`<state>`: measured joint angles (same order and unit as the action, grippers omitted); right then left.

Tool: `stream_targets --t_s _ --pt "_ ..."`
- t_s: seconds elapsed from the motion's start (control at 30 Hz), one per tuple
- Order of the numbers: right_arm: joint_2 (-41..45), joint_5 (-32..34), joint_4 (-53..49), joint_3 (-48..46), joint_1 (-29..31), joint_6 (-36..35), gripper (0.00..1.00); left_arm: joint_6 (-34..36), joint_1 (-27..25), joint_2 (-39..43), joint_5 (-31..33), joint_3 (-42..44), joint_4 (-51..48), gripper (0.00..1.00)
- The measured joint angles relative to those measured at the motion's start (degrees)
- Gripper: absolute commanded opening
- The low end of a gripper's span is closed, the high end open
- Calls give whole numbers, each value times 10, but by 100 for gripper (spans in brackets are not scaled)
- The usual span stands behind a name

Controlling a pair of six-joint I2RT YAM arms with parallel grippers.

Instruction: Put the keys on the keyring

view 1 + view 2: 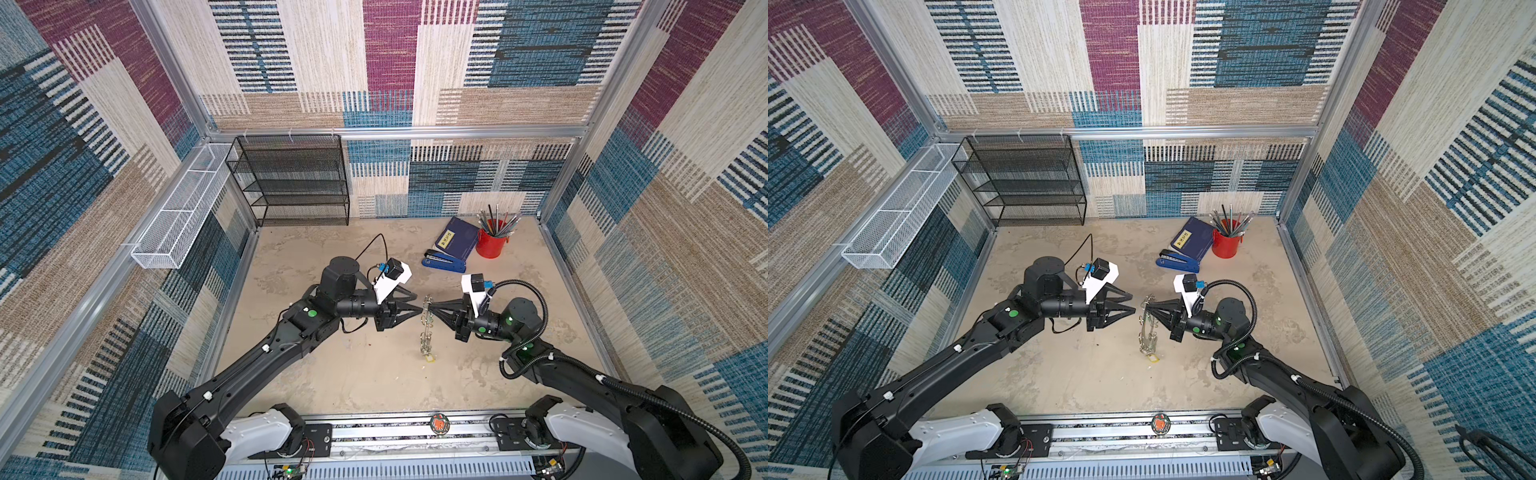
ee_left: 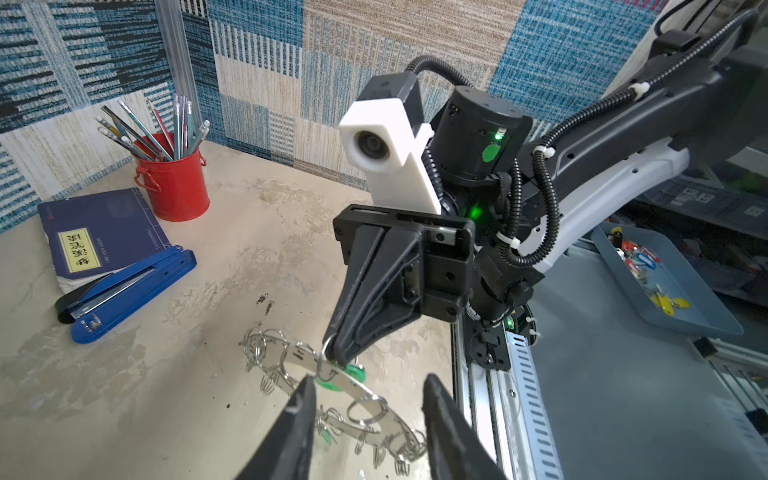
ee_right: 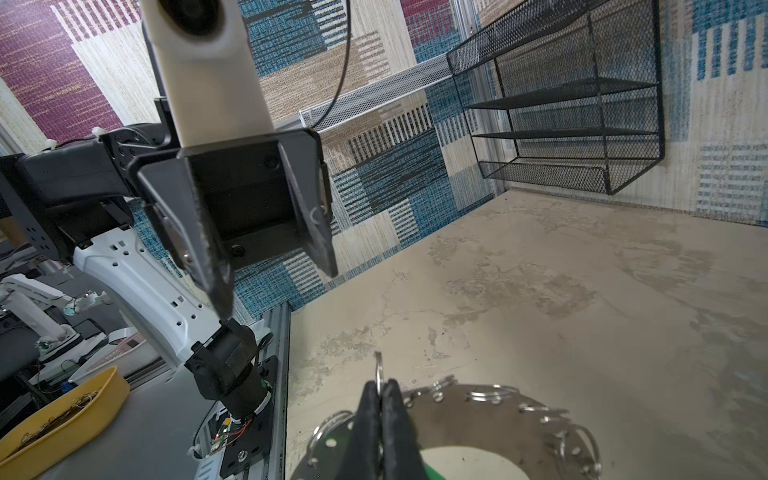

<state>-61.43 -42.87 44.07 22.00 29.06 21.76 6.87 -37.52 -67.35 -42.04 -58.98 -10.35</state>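
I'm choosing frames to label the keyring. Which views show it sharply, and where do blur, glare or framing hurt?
Both top views: evenly lit, but the keyring is tiny and nearly edge-on. Left wrist view: sharp, mild glare on the metal. Right wrist view: fairly sharp, but cropped by the frame edge and partly behind the right gripper.

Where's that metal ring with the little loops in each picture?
In a top view: the keyring edge-on, near centre.
In a top view: the keyring, near centre.
Left wrist: the keyring just past the open left hand.
Right wrist: the keyring beneath the right hand.
Shared landmark: right hand pinching the keyring.
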Motion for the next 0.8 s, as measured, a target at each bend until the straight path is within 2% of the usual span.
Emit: stream_targets --t_s 0.23,0.4,0.67,0.8 --pt "8 1 -19 5 9 -13 0 136 0 -54 18 -148 -223 41" --pt "10 5 -20 7 12 -18 0 201 -1 -111 34 -211 -325 38" --pt "7 4 -26 9 17 -25 0 229 -20 -177 45 -272 -378 33" --pt "7 4 -31 10 18 -28 0 235 -27 -198 52 -287 -393 27"
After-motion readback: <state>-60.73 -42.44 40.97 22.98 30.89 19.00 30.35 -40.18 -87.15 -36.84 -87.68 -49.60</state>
